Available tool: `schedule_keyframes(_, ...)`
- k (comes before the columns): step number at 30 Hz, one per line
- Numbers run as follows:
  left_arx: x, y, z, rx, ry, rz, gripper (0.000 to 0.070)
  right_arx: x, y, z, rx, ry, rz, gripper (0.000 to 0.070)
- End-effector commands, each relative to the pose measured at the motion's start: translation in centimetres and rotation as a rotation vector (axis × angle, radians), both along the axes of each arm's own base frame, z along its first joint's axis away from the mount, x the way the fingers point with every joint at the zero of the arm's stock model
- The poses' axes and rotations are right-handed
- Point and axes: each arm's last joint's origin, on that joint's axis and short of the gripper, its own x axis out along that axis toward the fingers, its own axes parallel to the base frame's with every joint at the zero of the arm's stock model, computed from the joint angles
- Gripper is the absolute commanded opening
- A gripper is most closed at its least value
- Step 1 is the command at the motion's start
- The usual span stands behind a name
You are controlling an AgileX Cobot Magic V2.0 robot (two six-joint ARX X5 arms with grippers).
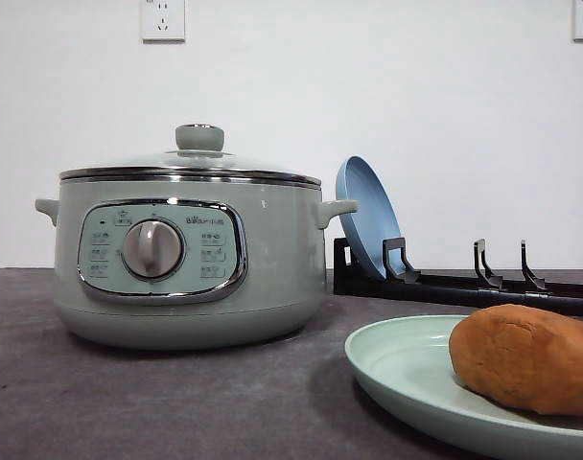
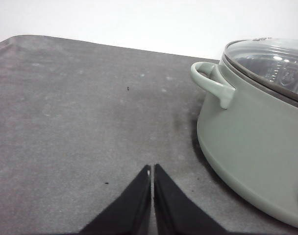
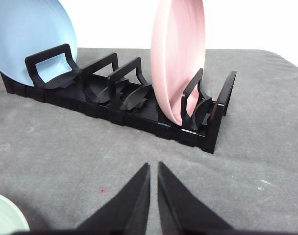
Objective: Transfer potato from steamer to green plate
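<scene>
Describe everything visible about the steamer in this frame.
The steamer is a large round pot in pale sage green, looking like matte enamel or plastic. It stands upright on the dark grey table, lid on: glass with a metal rim and a green knob. A chrome-trimmed front panel carries a silver dial amid small printed icons. Small handles project from both sides. Nothing else touches it; the left gripper sits shut nearby.

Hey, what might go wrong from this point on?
The potato lies near the middle of the green plate, but a hard nudge might roll it off. The pink plate stands upright in the black rack ahead of the right gripper; moving forward could knock it.
</scene>
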Motion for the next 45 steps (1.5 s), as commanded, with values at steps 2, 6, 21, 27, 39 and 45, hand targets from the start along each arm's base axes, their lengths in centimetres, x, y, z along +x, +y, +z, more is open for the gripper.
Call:
schedule_keyframes(2, 0.08, 0.02, -0.74, 0.017, 0.025, 0.002, 0.0000, 0.03, -0.01, -0.05, -0.005, -0.008, -0.001, 0.0016)
schedule_keyframes(6, 0.08, 0.02, -0.74, 0.017, 0.025, 0.002, 0.0000, 0.03, -0.01, -0.05, -0.005, -0.008, -0.001, 0.0016)
schedule_keyframes(21, 0.08, 0.02, -0.74, 0.017, 0.025, 0.002, 0.0000, 0.03, -0.01, -0.05, -0.005, -0.008, -0.001, 0.0016)
schedule_keyframes(27, 0.08, 0.02, -0.74, 0.017, 0.025, 0.002, 0.0000, 0.03, -0.01, -0.05, -0.005, -0.008, -0.001, 0.0015)
schedule_keyframes(39, 0.08, 0.02, -0.74, 0.017, 0.025, 0.002, 0.0000, 0.03, -0.01, -0.05, -0.005, -0.008, -0.001, 0.0015)
schedule_keyframes(45, 0.08, 0.02, -0.74, 0.017, 0.025, 0.002, 0.0000, 0.03, -0.01, -0.05, -0.005, -0.008, -0.001, 0.0015)
